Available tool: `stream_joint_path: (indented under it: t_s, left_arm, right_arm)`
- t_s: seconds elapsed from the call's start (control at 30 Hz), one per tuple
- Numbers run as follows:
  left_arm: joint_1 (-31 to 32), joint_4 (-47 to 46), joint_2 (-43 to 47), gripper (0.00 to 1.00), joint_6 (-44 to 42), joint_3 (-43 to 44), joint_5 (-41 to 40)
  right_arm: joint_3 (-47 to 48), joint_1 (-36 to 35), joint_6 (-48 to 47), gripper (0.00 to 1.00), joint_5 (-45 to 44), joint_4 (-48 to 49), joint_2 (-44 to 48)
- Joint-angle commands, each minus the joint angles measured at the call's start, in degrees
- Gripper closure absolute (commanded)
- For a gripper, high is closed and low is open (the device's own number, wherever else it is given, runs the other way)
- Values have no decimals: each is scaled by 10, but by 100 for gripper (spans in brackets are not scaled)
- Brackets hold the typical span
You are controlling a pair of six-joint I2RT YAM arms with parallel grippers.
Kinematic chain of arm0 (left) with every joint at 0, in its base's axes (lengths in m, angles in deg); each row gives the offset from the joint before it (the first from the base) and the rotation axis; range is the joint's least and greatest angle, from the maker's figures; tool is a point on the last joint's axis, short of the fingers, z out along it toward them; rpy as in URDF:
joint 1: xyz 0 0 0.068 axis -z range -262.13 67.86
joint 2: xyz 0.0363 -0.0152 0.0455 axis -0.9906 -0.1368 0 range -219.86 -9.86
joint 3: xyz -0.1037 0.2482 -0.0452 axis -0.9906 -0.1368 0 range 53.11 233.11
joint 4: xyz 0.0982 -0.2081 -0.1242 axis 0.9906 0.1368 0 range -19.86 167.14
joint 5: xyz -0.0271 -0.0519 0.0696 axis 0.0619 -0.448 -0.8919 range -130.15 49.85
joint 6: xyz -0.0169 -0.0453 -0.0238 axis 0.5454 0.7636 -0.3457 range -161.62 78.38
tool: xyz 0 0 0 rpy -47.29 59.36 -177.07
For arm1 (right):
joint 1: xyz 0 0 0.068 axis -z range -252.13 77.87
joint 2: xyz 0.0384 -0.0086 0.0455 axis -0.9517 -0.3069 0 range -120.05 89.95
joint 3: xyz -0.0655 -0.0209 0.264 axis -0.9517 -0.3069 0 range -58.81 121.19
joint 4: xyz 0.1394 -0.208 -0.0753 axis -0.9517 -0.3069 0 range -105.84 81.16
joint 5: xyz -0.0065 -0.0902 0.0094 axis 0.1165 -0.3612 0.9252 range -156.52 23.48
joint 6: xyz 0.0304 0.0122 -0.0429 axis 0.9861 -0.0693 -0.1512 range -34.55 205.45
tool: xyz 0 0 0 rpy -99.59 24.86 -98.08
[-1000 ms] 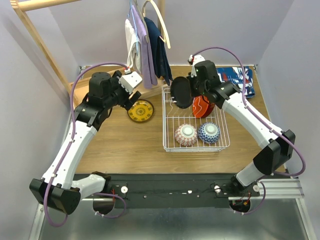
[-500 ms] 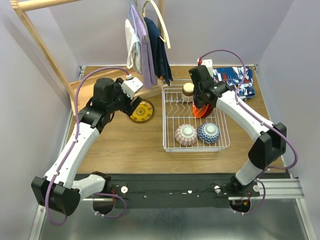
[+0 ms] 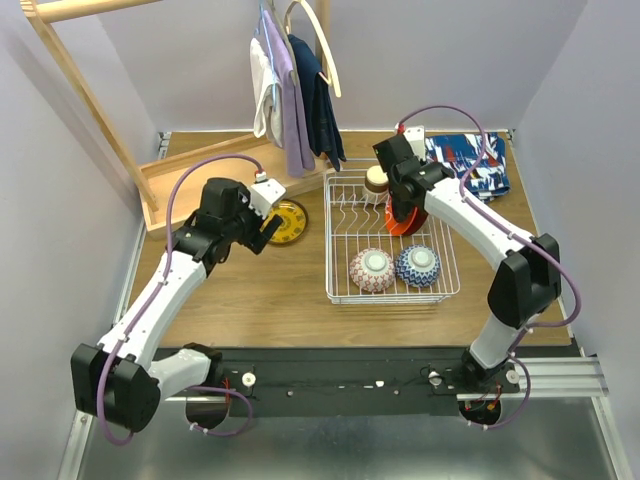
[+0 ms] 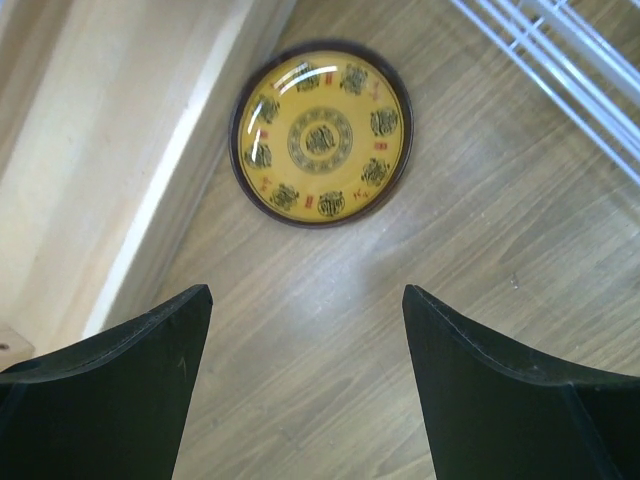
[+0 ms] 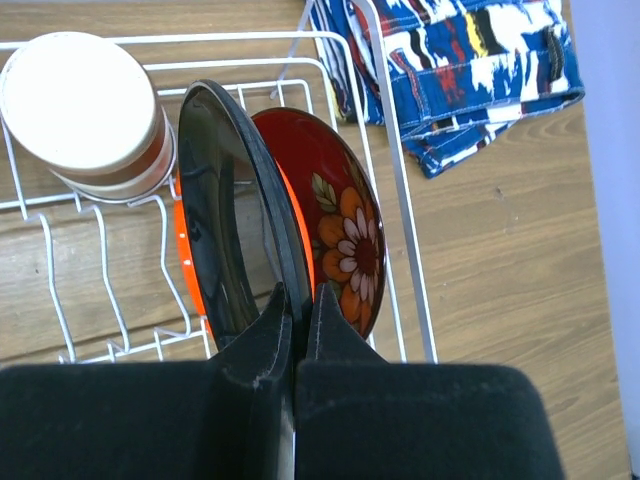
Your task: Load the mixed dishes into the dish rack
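From above, the left gripper (image 3: 266, 222) hovers just beside the yellow plate (image 3: 290, 222), which lies on the table (image 3: 250, 290) left of the dish rack (image 3: 329, 262); the right gripper (image 3: 398, 205) reaches into the rack's far end. The left wrist view shows jaws spread wide, holding nothing. The right wrist view shows fingers pinched on the black plate (image 5: 225, 230), standing upright in the rack against the orange plate (image 5: 345, 215)

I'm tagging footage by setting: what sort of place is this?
Probably a staged household test booth: white wire dish rack on a wooden tabletop, hanging clothes, plain walls closing it in.
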Motion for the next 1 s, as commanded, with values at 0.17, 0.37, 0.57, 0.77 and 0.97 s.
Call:
stream_joint_path:
  t_s: [0.17, 0.37, 0.57, 0.77, 0.97]
  left_arm:
    - [2, -64, -40, 12, 49, -55, -42]
    - [-14, -121, -117, 11, 140, -55, -47]
    - [-59, -171, -202, 16, 334, -33, -60]
    - [-98, -157, -304, 23, 462, 17, -67]
    - [-140, -182, -365, 29, 548, 18, -5]
  right_arm:
    - [-44, 19, 2, 97, 54, -8, -9]
    - [-18, 19, -23, 44, 114, -13, -14]
    - [34, 19, -67, 33, 105, -36, -3]
    - [31, 19, -89, 29, 124, -30, 39]
    - [10, 19, -107, 28, 129, -15, 72]
